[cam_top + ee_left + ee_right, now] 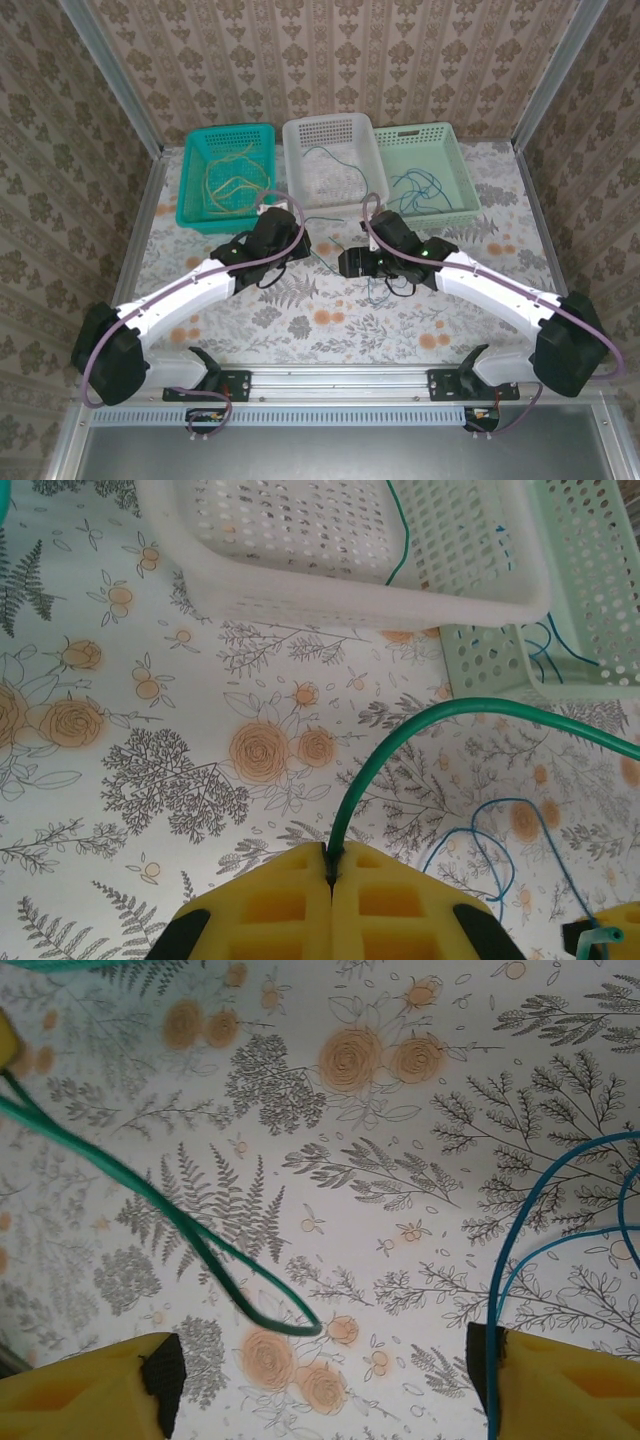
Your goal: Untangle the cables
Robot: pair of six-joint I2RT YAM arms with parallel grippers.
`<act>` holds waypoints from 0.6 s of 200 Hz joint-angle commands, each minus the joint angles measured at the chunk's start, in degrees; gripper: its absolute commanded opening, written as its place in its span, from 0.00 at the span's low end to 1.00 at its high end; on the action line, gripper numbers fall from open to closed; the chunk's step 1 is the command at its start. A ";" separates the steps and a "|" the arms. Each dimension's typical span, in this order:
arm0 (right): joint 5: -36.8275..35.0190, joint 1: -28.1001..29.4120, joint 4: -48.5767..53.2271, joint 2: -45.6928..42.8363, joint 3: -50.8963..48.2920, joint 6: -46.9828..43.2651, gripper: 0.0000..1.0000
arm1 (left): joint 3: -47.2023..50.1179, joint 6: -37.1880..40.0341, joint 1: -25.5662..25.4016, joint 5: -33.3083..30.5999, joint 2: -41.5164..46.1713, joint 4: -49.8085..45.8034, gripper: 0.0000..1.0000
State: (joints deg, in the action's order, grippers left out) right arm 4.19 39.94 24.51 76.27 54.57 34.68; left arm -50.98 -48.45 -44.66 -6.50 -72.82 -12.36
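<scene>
Near the white basket, left gripper clamps the green cable (right gripper gapes apart).

We see thin yellow cables coiled loosely in the teal basket, and blue cables tangled in the pale green basket. A dark green cable rises from the closed jaws of the left gripper and arcs right above the worktop. A green strand doubles back in a narrow hairpin above the worktop, and a blue cable loops near it.
</scene>
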 commanded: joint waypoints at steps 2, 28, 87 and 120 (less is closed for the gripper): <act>-4.69 0.65 -1.19 1.59 2.65 1.52 0.72 | -2.19 -1.30 -0.51 -1.15 -0.13 0.79 0.00; -5.68 0.91 -3.18 2.13 2.19 3.05 0.54 | -1.89 -1.54 -0.77 -1.23 0.13 1.11 0.00; -3.14 0.86 -13.91 0.74 -2.94 10.14 0.05 | 1.03 -3.89 -0.72 -2.05 1.89 4.43 0.00; -2.58 -0.11 -23.15 -2.00 -9.17 18.67 0.00 | 5.87 -7.54 -0.72 -4.29 4.78 9.70 0.00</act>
State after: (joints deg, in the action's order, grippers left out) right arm 0.84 40.51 10.63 77.30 49.39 45.06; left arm -48.64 -51.96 -45.04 -8.27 -70.89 -7.70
